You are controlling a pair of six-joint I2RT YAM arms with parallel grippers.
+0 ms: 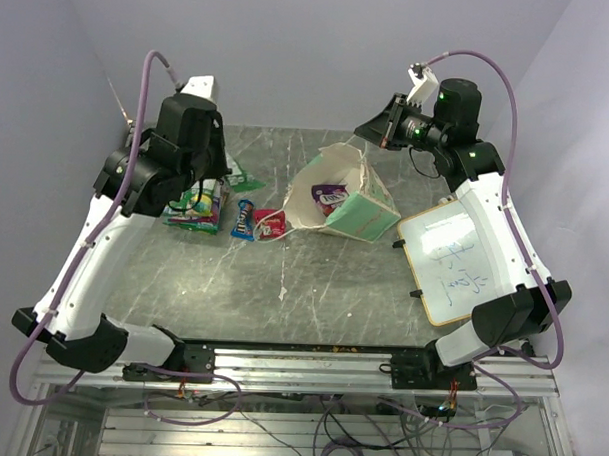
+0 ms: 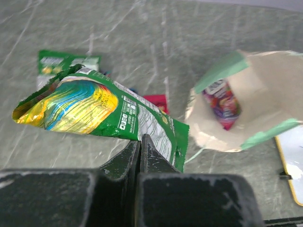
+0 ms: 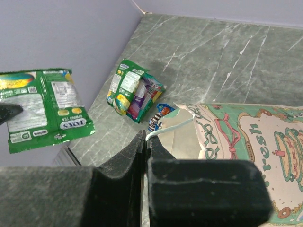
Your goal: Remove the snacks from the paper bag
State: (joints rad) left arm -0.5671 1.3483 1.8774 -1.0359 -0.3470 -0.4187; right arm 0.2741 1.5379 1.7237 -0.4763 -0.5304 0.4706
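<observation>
The left gripper (image 2: 141, 139) is clamped on the lower edge of a green packet (image 2: 94, 109), fingers pressed together with the foil between them. The packet hangs clear of the table (image 1: 312, 298) and is crumpled, its yellow and blue print toward 9 o'clock in the left wrist view. From overhead the wrist housing hides these fingers and most of the packet. The right gripper (image 1: 378, 136) is closed at the raised mouth of the paper bag (image 1: 355, 215). Its wrist view shows a pale strand running from the fingertips to the bag's rim, but whether that is the string handle or a torn edge cannot be told. The bag lies tilted on its mint green side near the table's middle, mouth open toward 8 o'clock, with a purple-pink candy bag (image 1: 329, 196) inside, partly hidden by the wall. At the bag's 9 o'clock lie a red packet (image 1: 270, 223) and a blue bar (image 1: 244, 220), just beside each other. Farther the same way sits a pile of packets (image 3: 135, 90), overlapping so that single ones are hard to separate. A whiteboard (image 1: 448, 263) lies at the bag's 4 o'clock, its near corner covered by the right arm.
</observation>
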